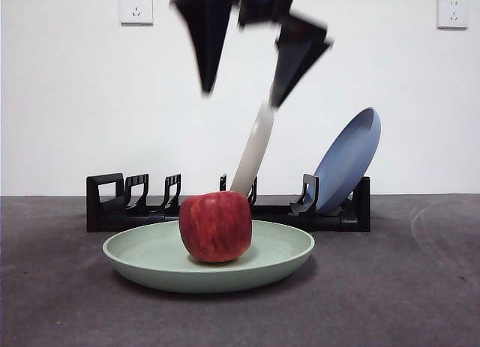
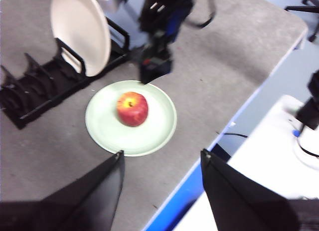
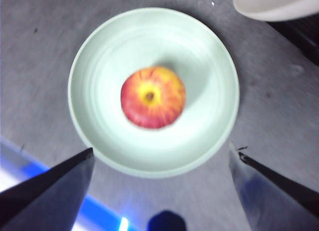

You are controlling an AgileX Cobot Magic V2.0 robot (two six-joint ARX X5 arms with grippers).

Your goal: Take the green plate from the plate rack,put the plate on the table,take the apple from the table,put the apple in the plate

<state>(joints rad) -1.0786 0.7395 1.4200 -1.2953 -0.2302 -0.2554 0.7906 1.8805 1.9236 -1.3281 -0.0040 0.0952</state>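
Red apple [image 1: 215, 226] sits mid-frame in your green plate [image 1: 142, 255] on the bench [image 1: 405, 287]; right tool [image 1: 244, 88] above at top centre, jaws apart, empty; left tool [image 2: 162, 161] also apart.

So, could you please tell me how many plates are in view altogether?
3. The green plate lies on the table with the apple in it; the white plate and the blue plate stand in the rack behind. None seems hidden.

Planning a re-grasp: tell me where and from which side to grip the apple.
Grip the apple across its rounded sides, coming from straight above. It sits upright, stem end up, mid-plate, whose raised rim would likely block a low side approach.
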